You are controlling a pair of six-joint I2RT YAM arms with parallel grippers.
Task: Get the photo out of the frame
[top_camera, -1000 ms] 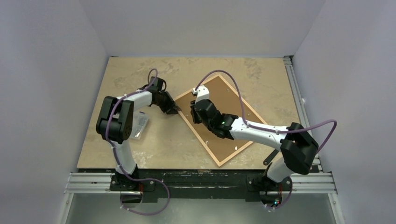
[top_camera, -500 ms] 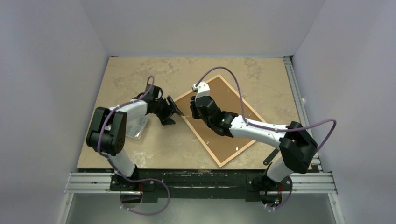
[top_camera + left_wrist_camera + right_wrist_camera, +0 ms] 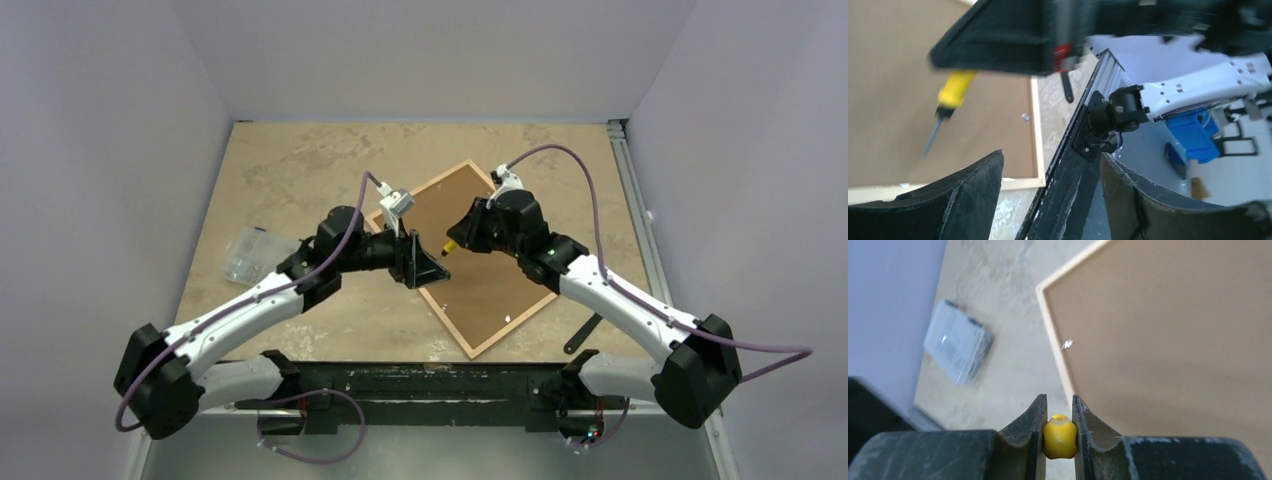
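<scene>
I judge the task barely begun: my right end effector (image 3: 1058, 425) is clenched on a yellow screwdriver (image 3: 1060, 439), my left end effector (image 3: 1050, 170) is released and empty, and beneath both lies the frame (image 3: 474, 350), backing board (image 3: 480, 270) upward, the photo hidden.

Right claw (image 3: 1058, 402) hides most of the yellow-handled tool (image 3: 1060, 439); clear packet (image 3: 958, 341) is blurred.

No lettering, number, brand mark or sign can be read in any view. Nothing legible shows on the frame (image 3: 455, 332), its brown backing board (image 3: 490, 280), the yellow tool handle (image 3: 1060, 437) or the clear plastic packet (image 3: 245, 255).
</scene>
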